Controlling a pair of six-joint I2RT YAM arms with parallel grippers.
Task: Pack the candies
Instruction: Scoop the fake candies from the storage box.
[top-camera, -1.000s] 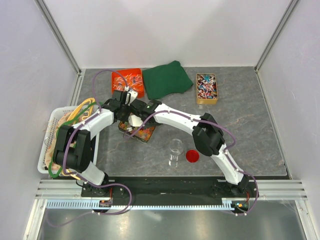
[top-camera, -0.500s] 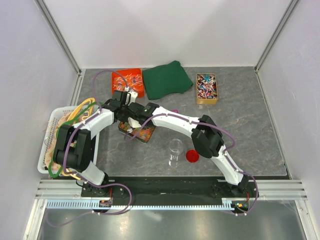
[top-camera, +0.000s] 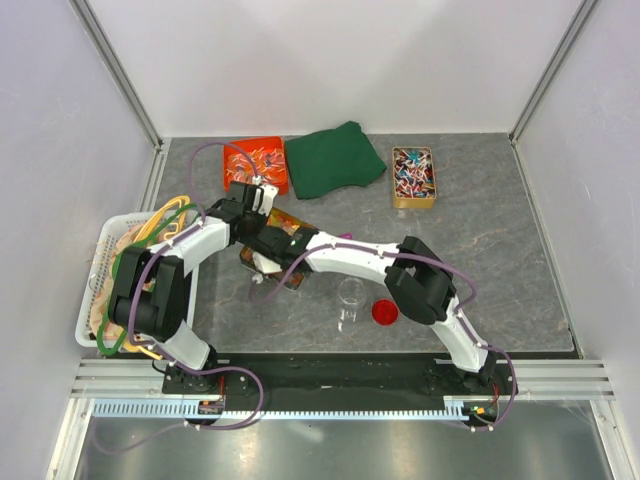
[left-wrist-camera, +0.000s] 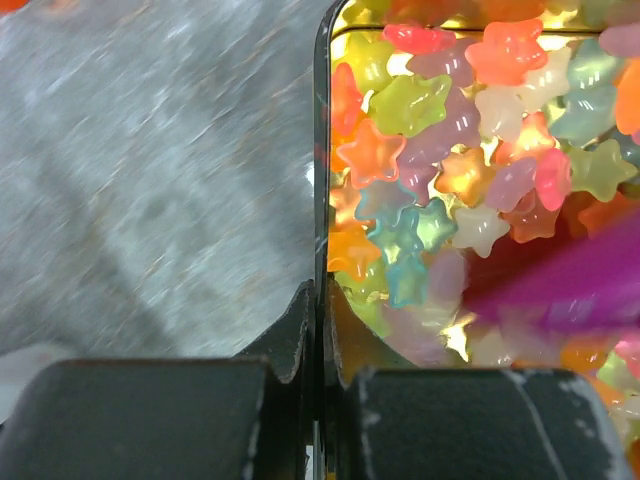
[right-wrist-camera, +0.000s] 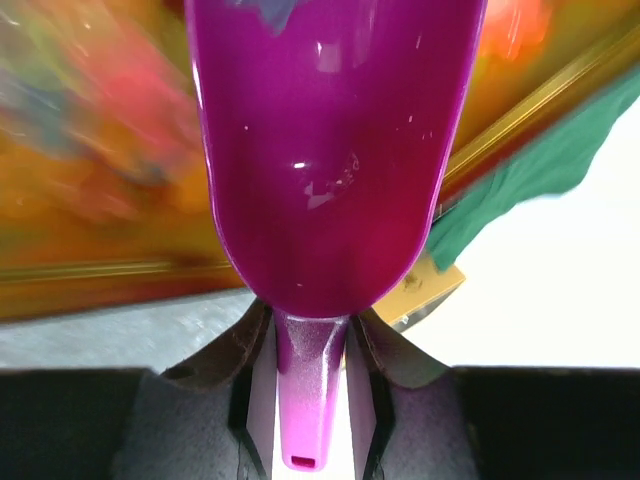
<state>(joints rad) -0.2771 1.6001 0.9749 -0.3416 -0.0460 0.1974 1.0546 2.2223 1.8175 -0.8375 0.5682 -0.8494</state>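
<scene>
Since a second ago the right arm has turned a little, so its forearm now lies across the candy container in the overhead view; the left arm has barely shifted.

The candies are small translucent stars in orange, yellow, pink, green and pale blue, heaped in a tin with a shiny gold lining, which sits on the table towards its left side. The left tool is clamped on the tin's thin side wall, one finger inside and one outside. A magenta scoop hangs bowl-first over the candies, which blur behind it in the right wrist view. The right tool is closed on the scoop's narrow handle.

Behind the tin lie a green cloth and an orange tray of slim wrapped sweets. Farther right is a wooden box of twist-wrapped sweets. Nearer the arm bases stand a clear jar and, just beside it, a red lid. A white basket sits at the table's left edge.
</scene>
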